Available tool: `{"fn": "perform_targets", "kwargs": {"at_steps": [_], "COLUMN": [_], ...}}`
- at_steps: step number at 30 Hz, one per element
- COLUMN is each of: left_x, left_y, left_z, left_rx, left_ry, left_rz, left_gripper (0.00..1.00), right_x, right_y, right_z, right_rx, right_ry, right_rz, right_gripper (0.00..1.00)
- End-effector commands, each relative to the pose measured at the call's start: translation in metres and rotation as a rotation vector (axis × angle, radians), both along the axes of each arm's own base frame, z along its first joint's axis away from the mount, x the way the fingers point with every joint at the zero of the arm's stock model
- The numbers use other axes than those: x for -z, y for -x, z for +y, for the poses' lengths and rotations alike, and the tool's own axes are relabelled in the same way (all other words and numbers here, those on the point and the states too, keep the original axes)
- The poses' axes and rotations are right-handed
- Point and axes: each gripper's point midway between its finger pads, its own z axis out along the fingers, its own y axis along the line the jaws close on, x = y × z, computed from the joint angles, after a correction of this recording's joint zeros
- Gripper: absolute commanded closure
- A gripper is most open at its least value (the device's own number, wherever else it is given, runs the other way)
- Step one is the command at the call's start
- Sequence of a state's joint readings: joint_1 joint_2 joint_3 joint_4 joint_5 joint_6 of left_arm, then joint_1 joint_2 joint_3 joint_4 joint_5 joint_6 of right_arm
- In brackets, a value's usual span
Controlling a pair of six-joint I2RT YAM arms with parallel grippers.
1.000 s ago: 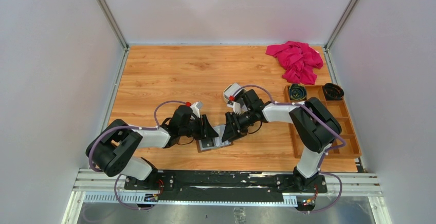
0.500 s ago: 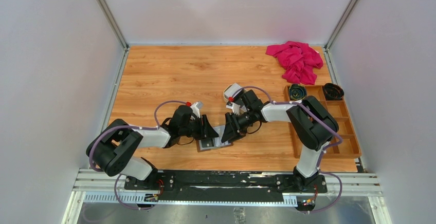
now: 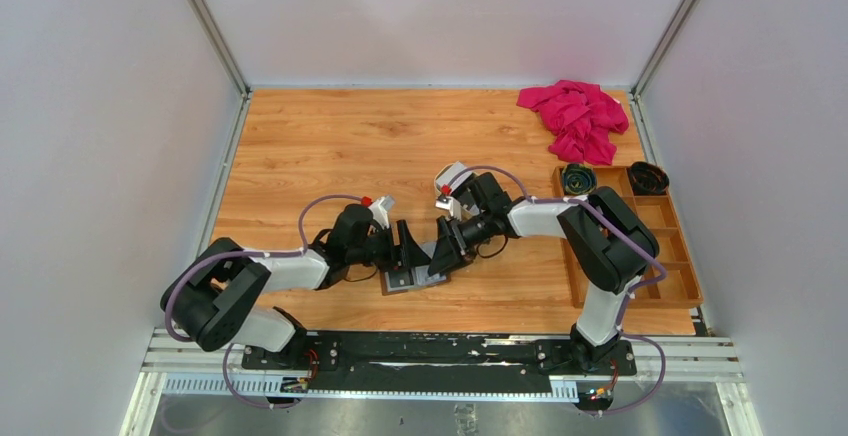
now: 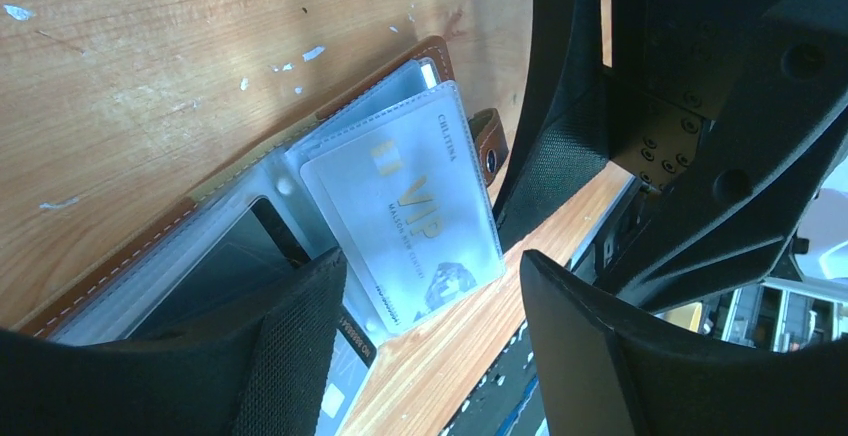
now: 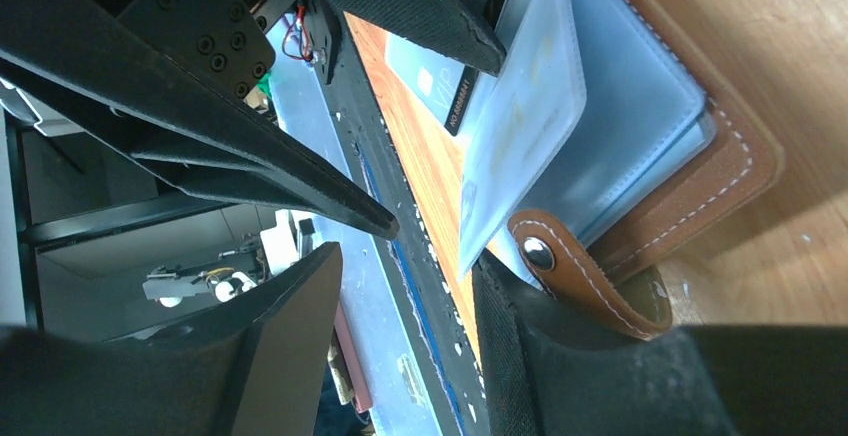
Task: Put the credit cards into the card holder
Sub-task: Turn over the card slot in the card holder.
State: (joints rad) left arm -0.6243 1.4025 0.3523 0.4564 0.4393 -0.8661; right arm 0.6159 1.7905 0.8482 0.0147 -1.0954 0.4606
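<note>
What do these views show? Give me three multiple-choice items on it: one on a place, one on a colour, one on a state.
1. Where does the pink cloth lie?
A. near left corner
B. far right corner
C. in the wooden box

2. What colour is the card holder cover?
A. brown
B. green
C. white

3. How is the card holder?
A. snapped shut
B. lying open
C. standing on edge

Answers:
1 B: the cloth is bunched at the far right corner of the table.
2 A: brown stitched leather shows in both wrist views.
3 B: its clear sleeves are fanned out and the snap tab is undone.
</note>
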Motion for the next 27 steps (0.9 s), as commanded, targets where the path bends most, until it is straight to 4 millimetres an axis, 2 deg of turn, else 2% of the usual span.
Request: {"fn": "perform_targets", "kwargs": {"at_steps": [1, 5, 13, 16, 21, 27], "left_x": [0.010, 0.009, 0.015, 0.013, 0.013, 0.015], "left_y": [0.006, 0.005, 0.005, 0.003, 0.003, 0.005], "left_z": [0.009, 0.008, 0.010, 0.009, 0.010, 0.015], "left_rx": [-0.016, -0.017, -0.030, -0.037, -0.042, -0.051], "left_ry": [-0.041, -0.039, -0.052, -0.049, -0.047, -0.049], "left_rz": [0.024, 0.023, 0.041, 0.039, 0.041, 0.049], "left_gripper": [0.27, 0.24, 0.25, 0.31, 0.48, 0.56], "right_x": [-0.025, -0.029, -0.033, -0.031, -0.026, -0.025], "right_y": [0.000, 0.000, -0.001, -0.002, -0.001, -0.007], "right_z": [0.012, 0.018, 0.030, 0.030, 0.031, 0.028], "right_rx": [-0.041, -0.059, -0.078, -0.074, -0.073, -0.056], "right_ry": [-0.084, -0.108, -0.140, -0.133, -0.125, -0.113], "right_rz": [-0.024, -0.013, 0.005, 0.008, 0.021, 0.004], "right_gripper": [0.46, 0.46, 0.46, 0.48, 0.49, 0.48]}}
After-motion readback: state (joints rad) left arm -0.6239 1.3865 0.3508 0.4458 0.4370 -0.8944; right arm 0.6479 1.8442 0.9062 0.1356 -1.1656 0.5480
